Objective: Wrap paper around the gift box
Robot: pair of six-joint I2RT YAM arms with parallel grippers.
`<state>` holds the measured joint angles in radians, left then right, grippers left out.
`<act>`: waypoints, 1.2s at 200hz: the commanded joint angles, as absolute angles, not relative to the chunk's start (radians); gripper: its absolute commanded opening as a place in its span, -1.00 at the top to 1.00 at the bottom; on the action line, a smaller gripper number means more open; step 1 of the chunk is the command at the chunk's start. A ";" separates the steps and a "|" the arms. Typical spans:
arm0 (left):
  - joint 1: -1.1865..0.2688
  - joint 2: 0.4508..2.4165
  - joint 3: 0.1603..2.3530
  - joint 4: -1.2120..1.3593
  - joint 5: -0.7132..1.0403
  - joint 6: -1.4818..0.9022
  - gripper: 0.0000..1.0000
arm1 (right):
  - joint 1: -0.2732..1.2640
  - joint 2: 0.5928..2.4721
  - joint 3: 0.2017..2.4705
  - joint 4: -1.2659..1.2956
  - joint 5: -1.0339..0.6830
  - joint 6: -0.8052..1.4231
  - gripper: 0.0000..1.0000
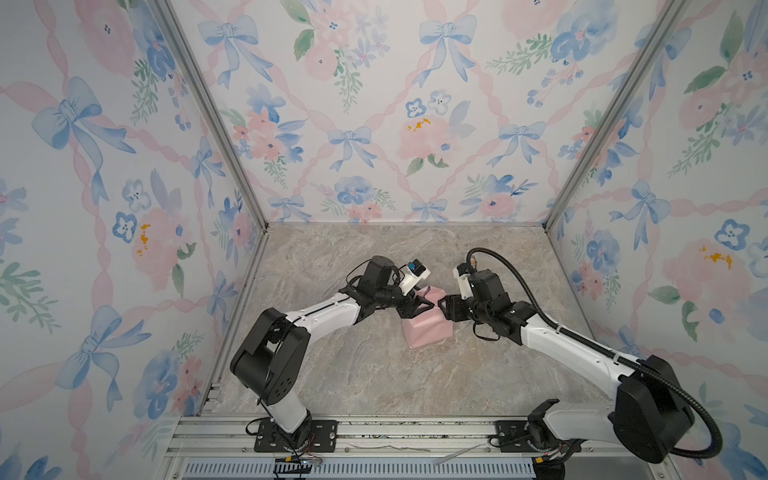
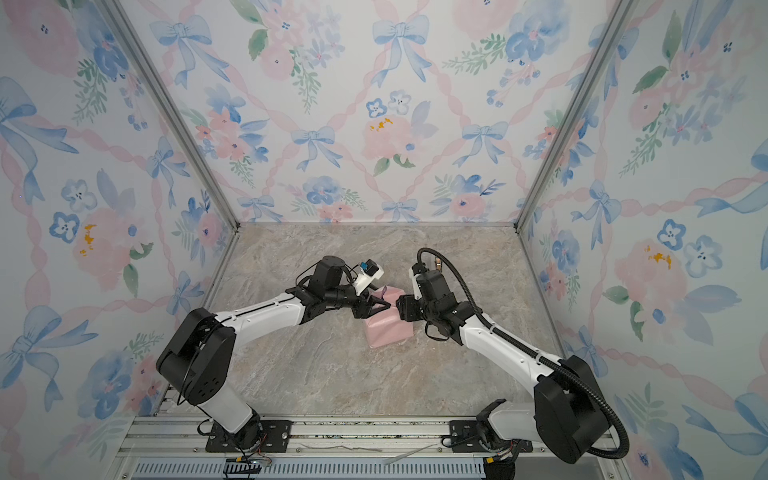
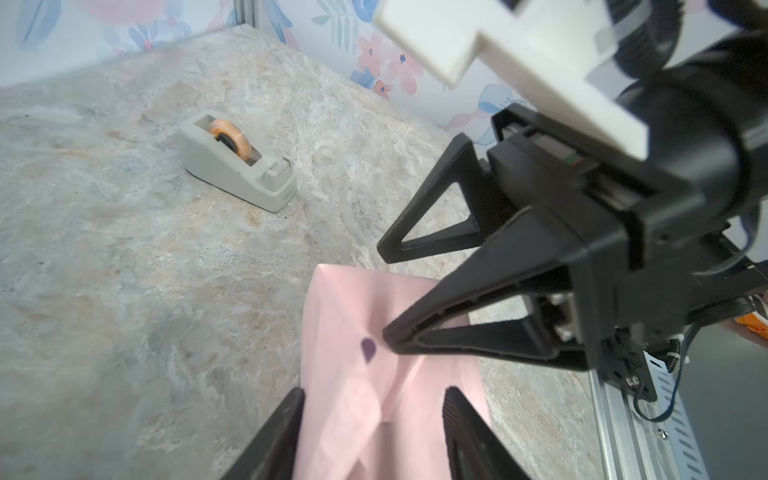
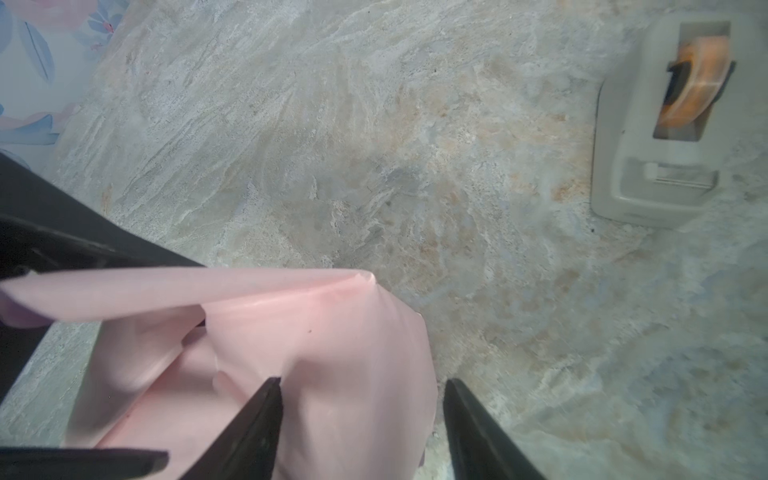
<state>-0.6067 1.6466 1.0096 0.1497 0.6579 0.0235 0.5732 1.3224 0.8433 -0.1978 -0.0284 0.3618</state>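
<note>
Black ribbed fingers point(image 3: 465, 428) of the left gripper point(image 3: 374, 392) are standing apart at the near edge of the left wrist view, flanking the paper point(image 3: 353, 415). Whether they are pressing on it I cannot tell.

The paper is showing its pale pink, matte side outward. It is folded into a soft-cornered, boxy parcel with shallow creases, and a small lilac patch point(image 3: 368, 349) is peeking through on top. The gift box is hidden under it.

In both top views the parcel point(image 1: 428, 328) point(image 2: 388, 332) is lying near the middle of the table point(image 1: 353, 374), a mottled beige-grey stone-patterned surface. The left gripper point(image 1: 426, 308) and right gripper point(image 1: 444, 309) are meeting over its far end.

The right gripper point(image 3: 384, 293) is gaping, grasping nothing, and its fingers are hollow black triangular frames. One tip is touching the parcel's top just beside the lilac patch, while the other is hanging over bare table.

In the right wrist view the right gripper point(image 4: 362, 380) is straddling the paper's edge point(image 4: 428, 374), one finger over pink and one over stone. A loose flap point(image 4: 187, 291) is arching up toward the left gripper's finger.

A beige moulded-plastic tape dispenser point(image 3: 237, 162) point(image 4: 673, 124) with an orange-tinted roll is sitting well apart from the parcel.
</note>
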 commanded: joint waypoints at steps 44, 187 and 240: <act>-0.623 1.581 0.969 0.137 0.653 0.032 -0.07 | 0.586 1.332 0.852 -0.240 -0.008 0.348 -0.27; -0.638 1.585 0.901 0.125 0.692 0.044 -0.07 | 0.556 1.160 0.816 -0.216 -0.061 0.450 -0.70; -0.640 1.580 0.897 0.110 0.677 0.049 -0.07 | 0.607 1.342 0.936 -0.295 -0.042 0.378 -0.67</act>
<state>-0.6308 1.5929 0.9237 0.1616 0.6701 0.0284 0.5823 1.2877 0.8742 -0.2337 -0.0513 0.4191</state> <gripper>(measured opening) 0.536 0.837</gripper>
